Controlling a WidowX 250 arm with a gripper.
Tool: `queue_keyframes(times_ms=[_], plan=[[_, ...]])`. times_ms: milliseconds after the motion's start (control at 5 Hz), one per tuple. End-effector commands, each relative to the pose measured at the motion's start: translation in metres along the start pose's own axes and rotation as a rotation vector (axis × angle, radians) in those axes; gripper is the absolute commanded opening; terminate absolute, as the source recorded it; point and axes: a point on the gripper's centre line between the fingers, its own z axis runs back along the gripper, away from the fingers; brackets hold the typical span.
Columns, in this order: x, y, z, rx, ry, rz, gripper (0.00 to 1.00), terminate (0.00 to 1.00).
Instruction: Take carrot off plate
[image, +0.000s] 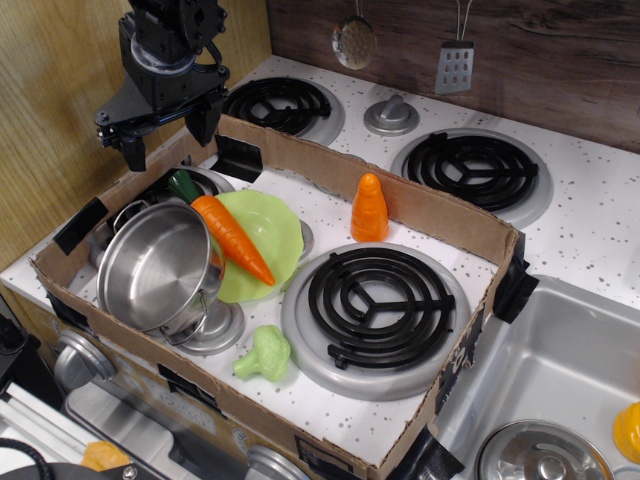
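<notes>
Cardboard walls (300, 160), brown and rough-edged with black tape at the corners, fence in part of a white speckled toy stovetop (590, 225). Nearest the bottom of the frame lies a small knobbly light-green broccoli (265, 353), beside a black coiled burner (380, 305) set in a grey ring. Left of it a shiny steel pot (158, 265) leans tilted, its smooth inside facing up toward the viewer. Just right of the pot sits the plate (275, 240), lime-green, round and shallow with a wavy rim. The carrot (225, 232) lies diagonally across the plate's left side, smooth, tapered and orange; its dark green stem end points to the upper left, beyond the rim, and its tip rests over the dish. Further back, a short ridged orange cone (369, 209) stands upright near the far cardboard wall. In the upper left of the frame hangs the black gripper (165, 120), fingers spread wide and holding nothing, above the box's left wall and well apart from the carrot.
</notes>
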Motion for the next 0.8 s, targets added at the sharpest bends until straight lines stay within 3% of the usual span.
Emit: queue_keyframes(times_ms=[0, 400, 600], plan=[[-0.006, -0.001, -0.009, -0.032, -0.003, 0.015, 1.0, 0.0], [-0.016, 0.0, -0.019, -0.045, 0.011, 0.029, 1.0, 0.0], [-0.015, -0.002, -0.019, -0.043, 0.011, 0.017, 0.0, 0.0]])
